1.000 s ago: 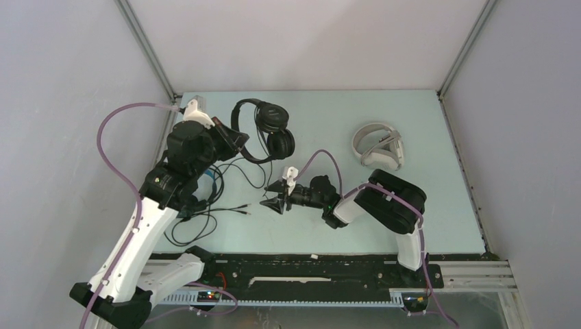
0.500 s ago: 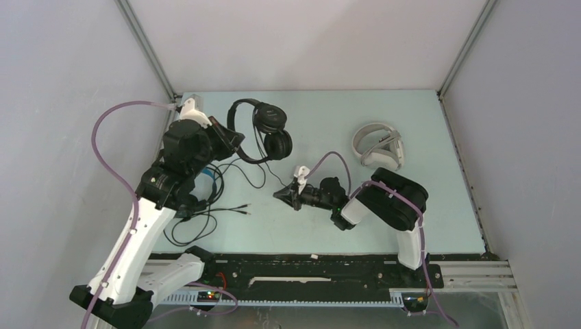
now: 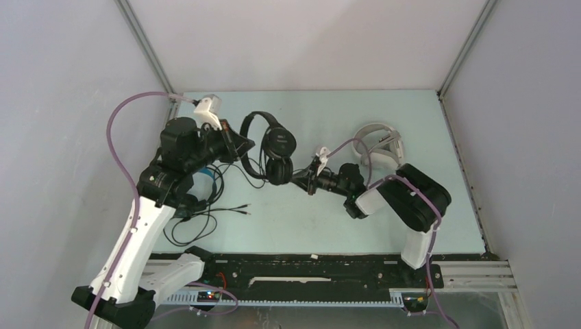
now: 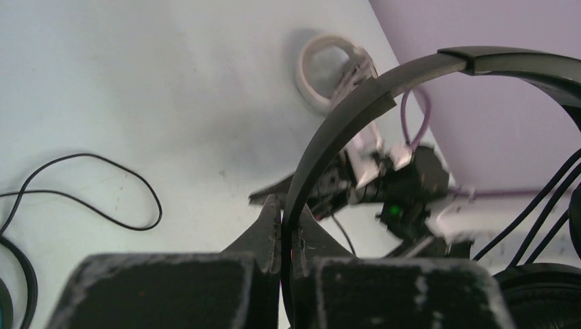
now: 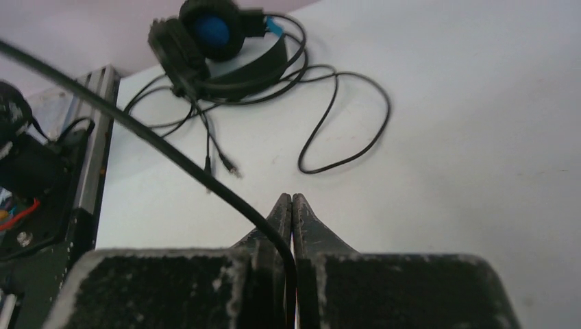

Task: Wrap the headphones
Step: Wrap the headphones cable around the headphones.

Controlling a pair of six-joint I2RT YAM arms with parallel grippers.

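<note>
**Both claws clamped shut on the slim black set**

The left claw (image 3: 241, 144) is fully closed, its two fingers pinching the thin curved headband of the slim black headphones (image 3: 279, 142). In the left wrist view the band (image 4: 356, 110) rises from between the fingertips (image 4: 273, 229) and arcs up and to the right. This headset hangs tilted above the middle of the pale blue-green table (image 3: 425, 116). Its two round ear cups are one above the other in the overhead view.

The right claw (image 3: 303, 180) is also shut tight, with its tip just beside the lower ear cup. A thin black cable (image 5: 171, 154) is caught between its fingers (image 5: 277, 219) and stretches away taut toward the upper left of the right wrist view.

The white headset (image 3: 375, 145), with its pale cord gathered at it, lies on the far right part of the table, well apart from the other two. It shows in the left wrist view as a pale ring (image 4: 312, 68) beyond the black headband.

The bulkier black headphones with blue inside the cup (image 5: 205, 34) lie at the left edge of the table, partly hidden under the left arm in the overhead view. Their loose black cord (image 3: 195, 226) sprawls in open loops on the table in front of them. Its plug ends (image 3: 241, 211) point toward the table's middle.
</note>
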